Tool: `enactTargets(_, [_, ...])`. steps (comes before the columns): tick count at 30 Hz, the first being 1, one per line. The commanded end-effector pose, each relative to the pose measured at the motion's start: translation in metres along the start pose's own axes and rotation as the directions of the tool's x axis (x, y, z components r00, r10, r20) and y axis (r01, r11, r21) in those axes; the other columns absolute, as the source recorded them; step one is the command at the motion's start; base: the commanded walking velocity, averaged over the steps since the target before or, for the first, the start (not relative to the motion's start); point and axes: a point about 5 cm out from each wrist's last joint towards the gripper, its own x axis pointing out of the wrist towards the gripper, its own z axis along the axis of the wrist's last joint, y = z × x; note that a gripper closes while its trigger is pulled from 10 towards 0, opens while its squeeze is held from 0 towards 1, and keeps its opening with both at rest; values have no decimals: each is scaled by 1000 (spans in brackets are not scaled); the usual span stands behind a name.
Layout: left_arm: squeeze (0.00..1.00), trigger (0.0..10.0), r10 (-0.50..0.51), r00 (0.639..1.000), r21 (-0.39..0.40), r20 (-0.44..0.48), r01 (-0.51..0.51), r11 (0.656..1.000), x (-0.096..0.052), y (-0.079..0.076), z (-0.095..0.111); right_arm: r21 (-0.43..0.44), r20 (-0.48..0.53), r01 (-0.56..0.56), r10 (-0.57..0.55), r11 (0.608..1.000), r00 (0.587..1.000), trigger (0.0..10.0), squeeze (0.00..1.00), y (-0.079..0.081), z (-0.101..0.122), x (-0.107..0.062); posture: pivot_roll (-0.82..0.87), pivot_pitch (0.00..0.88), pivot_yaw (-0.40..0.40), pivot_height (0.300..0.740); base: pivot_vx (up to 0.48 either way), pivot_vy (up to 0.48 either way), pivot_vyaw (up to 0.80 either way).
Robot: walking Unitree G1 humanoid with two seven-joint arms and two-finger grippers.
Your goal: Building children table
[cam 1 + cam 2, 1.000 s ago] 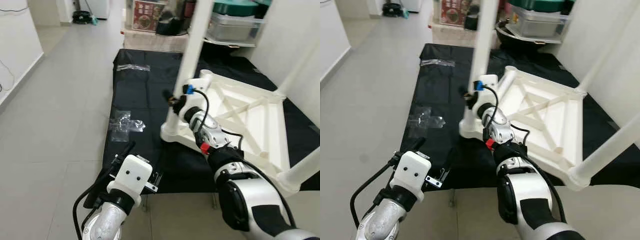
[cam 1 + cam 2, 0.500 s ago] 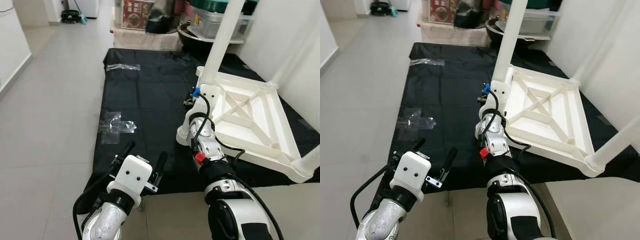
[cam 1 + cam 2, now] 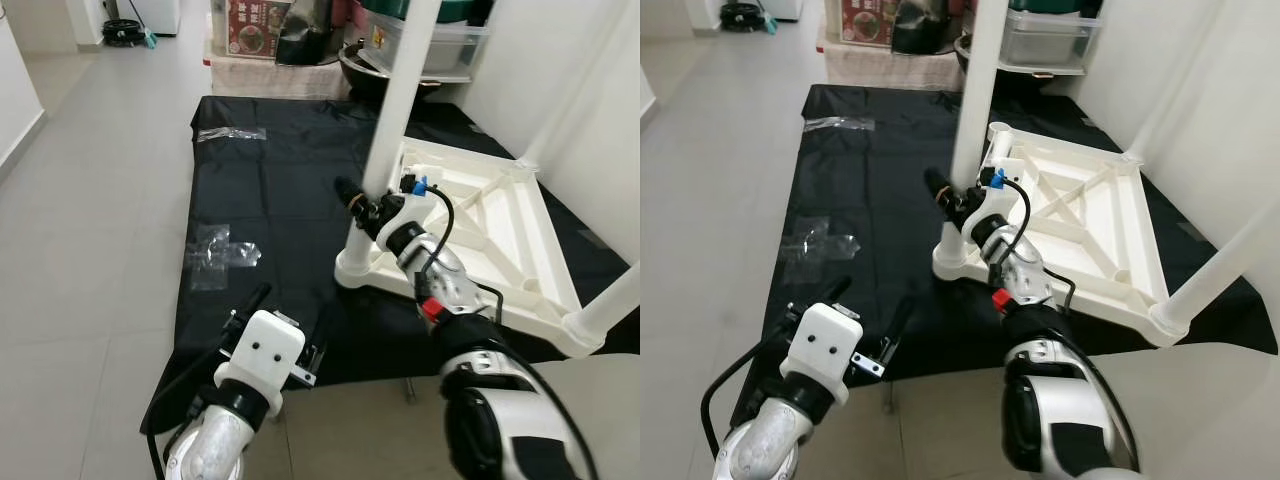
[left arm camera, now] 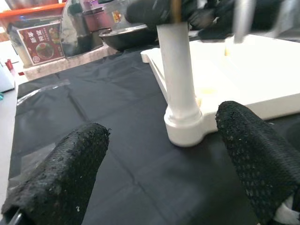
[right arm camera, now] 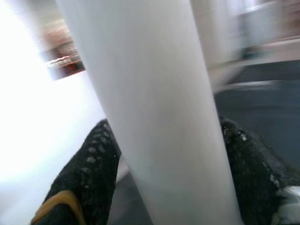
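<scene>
A white children's table (image 3: 510,230) lies upside down on a black mat (image 3: 280,200), its legs pointing up. My right gripper (image 3: 365,205) is shut around the near-left leg (image 3: 395,110), low down, just above the corner socket. In the right wrist view the leg (image 5: 154,108) sits between both black fingers (image 5: 89,168). My left gripper (image 3: 292,300) hangs open over the mat's front edge, holding nothing. Its wrist view looks between its fingers (image 4: 70,168) at that leg's base (image 4: 183,126).
Strips of clear tape are stuck on the mat's left side. Boxes and storage tubs (image 3: 300,50) stand at the far end. A white wall runs along the right, grey tile floor (image 3: 80,200) along the left. Another table leg (image 3: 610,310) rises at the near right.
The camera has swung. My right gripper stays on the leg, and the table appears to have turned and shifted to the right on the mat. The left gripper has held its pose.
</scene>
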Motion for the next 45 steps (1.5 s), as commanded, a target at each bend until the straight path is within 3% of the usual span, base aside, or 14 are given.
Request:
enactTargets(1, [0,10000,-6,1000,-1,-3,6,1000,0,-2,-2,43,-43,-235,237,971,971,10000,0,17,-7,6,119,54,-121,740,0,0,0])
enactTargets(10, [0,10000,3,1000,4,-3,-3,1000,-1,-1,-1,-1,-226,-393,383,920,896,10000,0,30,-26,17,125,53,-125,740,0,0,0])
enactTargets(11, [0,10000,3,1000,3,-3,-3,1000,-1,-1,-1,-19,-233,-370,356,929,905,235,0,29,-28,20,124,52,-125,740,0,0,0])
enactTargets(24, [0,10000,1,1000,1,-3,-1,1000,0,-2,-1,-210,-58,157,-173,965,983,0,0,0,-7,30,116,57,-125,740,0,0,0])
enactTargets(28, [0,10000,-6,1000,-2,-3,6,1000,0,-3,-2,-255,69,745,-757,616,650,0,0,-31,-6,6,113,62,-124,740,0,0,0])
enactTargets(30, [0,10000,-6,1000,-2,-3,6,1000,0,-3,-2,-255,69,745,-757,616,650,0,0,-31,-6,6,113,62,-124,740,0,0,0])
enactTargets(31, [0,10000,-7,1000,-2,-4,7,1000,0,-3,-2,-256,97,866,-880,429,465,0,0,-36,-12,-9,114,63,-123,740,0,0,0])
enactTargets(35, [0,10000,-6,1000,0,-5,6,1000,0,-2,-2,-220,104,938,-950,268,295,0,0,-31,-24,-19,122,66,-127,740,0,0,0])
enactTargets(38, [0,10000,-5,1000,0,-5,5,1000,0,-2,-2,-209,103,941,-951,265,291,0,0,-26,-27,-16,115,67,-122,740,0,0,0])
enactTargets(39, [0,10000,-8,1000,0,-5,8,1000,0,-2,-2,-166,101,928,-930,334,353,1922,0,-20,-29,-5,113,70,-122,740,0,0,0])
enactTargets(40, [0,10000,-11,1000,-1,-5,11,1000,0,-3,-2,-130,125,902,-895,413,428,10000,0,-14,-27,6,111,69,-122,740,0,0,0])
enactTargets(41, [0,10000,-13,1000,-3,-5,13,1000,0,-4,-2,-109,146,880,-868,462,474,10000,0,-10,-25,13,111,69,-122,740,0,0,0])
enactTargets(42, [0,10000,-13,1000,-3,-5,13,1000,1,-4,-2,-95,175,847,-828,524,532,10000,1000,-6,-22,20,113,71,-124,740,0,0,0])
enactTargets(45, [0,10000,-11,1000,-1,-5,11,1000,1,-3,-2,-128,235,812,-778,569,582,10000,1000,-4,-12,25,113,72,-125,740,0,0,0])
